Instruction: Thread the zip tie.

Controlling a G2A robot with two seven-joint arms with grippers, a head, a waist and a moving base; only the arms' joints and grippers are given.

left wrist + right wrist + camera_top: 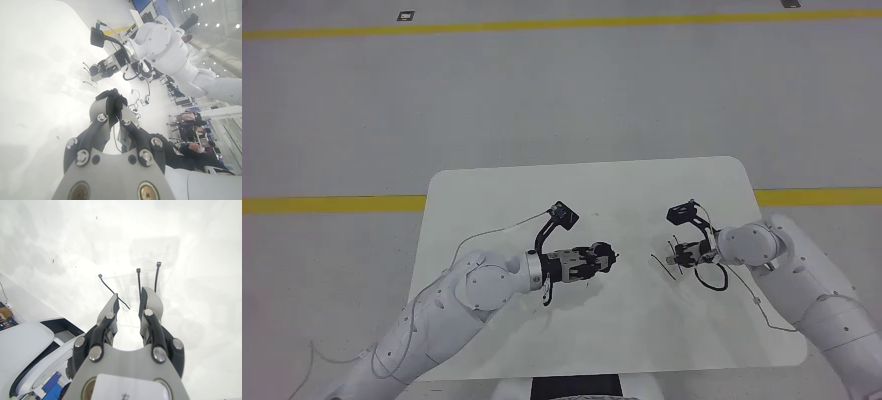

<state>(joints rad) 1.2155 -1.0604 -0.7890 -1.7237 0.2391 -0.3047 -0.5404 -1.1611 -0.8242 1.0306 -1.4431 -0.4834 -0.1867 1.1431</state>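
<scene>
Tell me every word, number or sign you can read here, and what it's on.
White label on the base of the right gripper: print cut off at the edge, unreadable.
Small sticker on that gripper, left wrist view: too small to read.
Marking on its wrist ring: too small to read.
Background screens: blurred.
Nothing can be quoted.

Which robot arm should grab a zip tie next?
Probably the right. The right gripper is open and sits right at the three zip ties standing in the clear holder. The left gripper is shut and farther away from them.
</scene>
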